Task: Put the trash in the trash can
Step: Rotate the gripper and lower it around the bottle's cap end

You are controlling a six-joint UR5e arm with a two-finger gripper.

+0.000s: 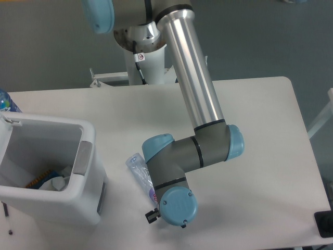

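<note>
One claw (156, 212), hidden under the arm's blue-capped wrist (178, 205), sits over the labelled end of the bottle (139, 172); whether its fingers are apart or closed cannot be told. The bottle lies on the table (260, 130), just beside the bin (78, 172). Crumpled white wrapper (56, 182) lies inside the bin.

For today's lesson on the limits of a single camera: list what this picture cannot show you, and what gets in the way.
- Gripper: hidden beneath the arm's wrist joint; open or shut cannot be told.
- Crushed bottle: lower half, label and cap mostly covered by the arm.
- Trash can: left side cut off by the frame edge; contents partly hidden by its walls.
- Blue-tinted bottle: mostly cut off at left edge.
</note>
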